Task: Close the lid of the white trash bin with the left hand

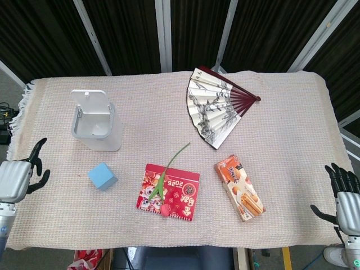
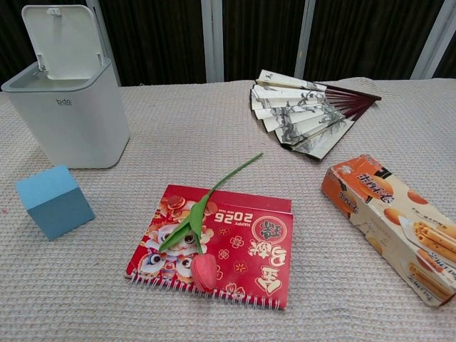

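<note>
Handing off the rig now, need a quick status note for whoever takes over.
Left hand: holds nothing, fingers apart, at the table's left edge, well short of the bin.
Right hand: holds nothing, fingers apart, at the right edge.
White trash bin: upright at the back left, lid standing open. Blue cube sits in front of it.
Done: nothing yet.
Left: reach the left hand to the lid and push it shut.

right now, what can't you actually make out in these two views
- Inside of the white trash bin: head view shows only a shadowed opening under the raised lid; chest view sees none of it.
- Left hand: cut by the head view's left edge, absent from the chest view.
- Right hand: partly cut at the bottom right corner.
- Snack box: clipped by the chest view's right edge.
- Notebook print: too small to read fully.
</note>
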